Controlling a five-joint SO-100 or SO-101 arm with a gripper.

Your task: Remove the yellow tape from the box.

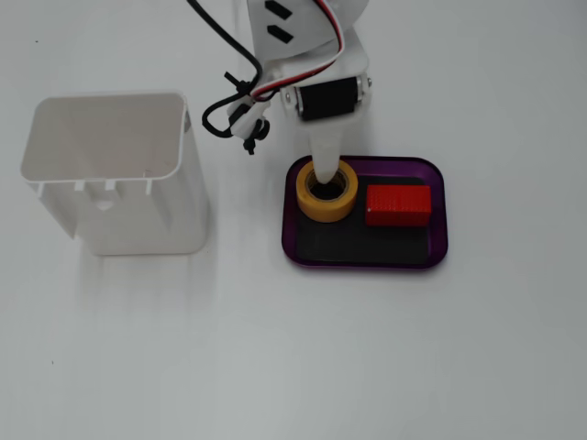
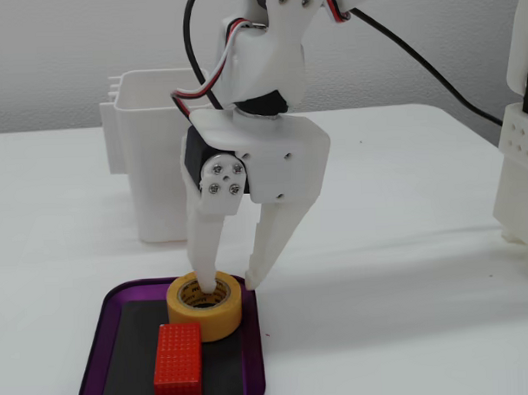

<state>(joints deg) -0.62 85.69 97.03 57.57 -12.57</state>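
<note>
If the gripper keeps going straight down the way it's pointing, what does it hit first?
Probably the box floor: one finger already sits inside the yellow tape core, the other outside its wall. The gripper straddles that wall; depth is unclear.

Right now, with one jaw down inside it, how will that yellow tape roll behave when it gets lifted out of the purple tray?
The yellow tape roll lies flat, so it probably won't roll until tipped on edge. Its thick ring wall looks stiff and should hold shape when pinched. It looks small and likely light, though it might swing, and the red block beside it could get nudged.

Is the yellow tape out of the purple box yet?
No. The yellow tape lies flat inside the box, beside the red block.
</note>
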